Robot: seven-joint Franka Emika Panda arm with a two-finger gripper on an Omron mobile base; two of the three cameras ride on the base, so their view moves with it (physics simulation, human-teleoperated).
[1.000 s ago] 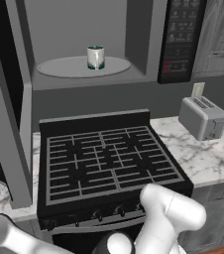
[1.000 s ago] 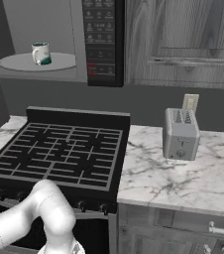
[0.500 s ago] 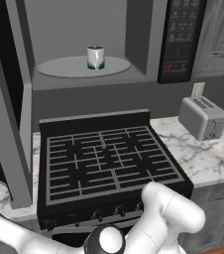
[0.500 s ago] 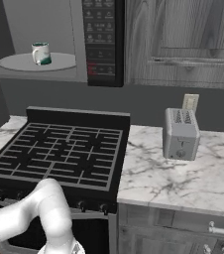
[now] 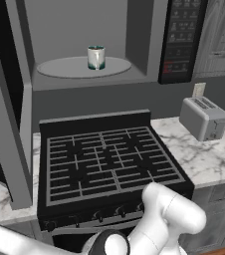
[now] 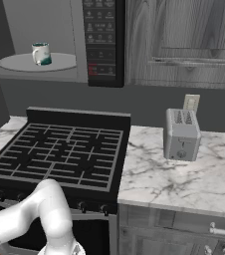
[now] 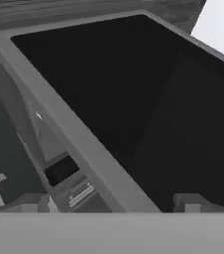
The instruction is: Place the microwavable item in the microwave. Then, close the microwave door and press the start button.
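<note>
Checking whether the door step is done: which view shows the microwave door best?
The hand view: the microwave door fills it, dark glass in a grey frame, close ahead of the open gripper. The left base view shows the door edge-on, swung open at the left. In the right base view I cannot pick it out.

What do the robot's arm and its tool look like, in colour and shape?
The glossy white rounded arm is built of thick tubular links with bulging elbows. A dark grey joint ring sits around one white round cap. The tool has two small dark grey blocky fingertips. No cables show.
</note>
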